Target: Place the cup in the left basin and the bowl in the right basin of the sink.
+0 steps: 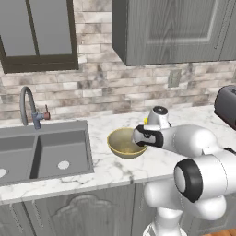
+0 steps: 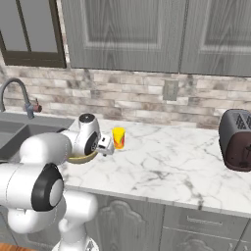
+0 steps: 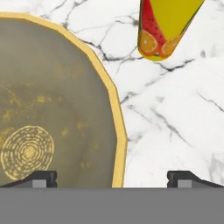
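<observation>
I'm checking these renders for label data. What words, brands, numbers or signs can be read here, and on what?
There is no readable text in any view.
The cup: fruit pictures only, watermelon and orange slices, no lettering.
The bowl: speckles and a ring pattern inside, no writing.
The toaster: no visible brand or marking.

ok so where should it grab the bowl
By the rim, from above. The bowl is too wide to span, but its thin right-hand rim already lies between the open gripper fingertips: one finger inside, one outside. The cup stands apart, so it shouldn't interfere.
</observation>
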### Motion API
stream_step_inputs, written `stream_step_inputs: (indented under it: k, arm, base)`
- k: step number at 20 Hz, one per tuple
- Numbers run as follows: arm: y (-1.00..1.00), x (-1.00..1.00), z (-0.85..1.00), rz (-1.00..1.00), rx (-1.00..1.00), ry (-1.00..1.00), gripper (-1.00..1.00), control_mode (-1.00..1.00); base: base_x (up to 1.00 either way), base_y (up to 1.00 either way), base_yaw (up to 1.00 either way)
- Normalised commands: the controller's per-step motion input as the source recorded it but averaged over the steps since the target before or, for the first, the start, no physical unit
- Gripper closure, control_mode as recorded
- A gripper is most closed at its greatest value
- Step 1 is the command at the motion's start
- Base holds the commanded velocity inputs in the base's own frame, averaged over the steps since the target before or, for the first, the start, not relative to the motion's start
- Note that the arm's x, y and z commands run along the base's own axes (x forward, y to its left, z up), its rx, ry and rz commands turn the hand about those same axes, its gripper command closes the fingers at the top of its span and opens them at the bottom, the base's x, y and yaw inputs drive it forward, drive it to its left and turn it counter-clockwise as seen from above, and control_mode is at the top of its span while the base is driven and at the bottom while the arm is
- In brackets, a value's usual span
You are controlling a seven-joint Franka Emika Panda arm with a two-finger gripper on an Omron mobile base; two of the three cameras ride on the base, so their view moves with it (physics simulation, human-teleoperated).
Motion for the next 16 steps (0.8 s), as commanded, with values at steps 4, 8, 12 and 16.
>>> stream_step_inputs:
  k: [4, 8, 12, 16]
  arm:
    - [0.0, 0.18, -0.13, -0.01, 0.0, 0.0, 1.0, -1.0]
    - [0.0, 0.07, -0.09, -0.01, 0.0, 0.0, 1.0, -1.0]
    - [0.0, 0.0, 0.0, 0.0, 0.0, 0.0, 1.0, -1.0]
    - [0.0, 0.0, 0.0, 0.0, 0.0, -0.01, 1.0, -1.0]
  base:
    - [0.0, 0.0, 0.0]
    - [0.0, 0.0, 0.0]
    - [0.0, 0.0, 0.0]
    - [0.0, 0.0, 0.0]
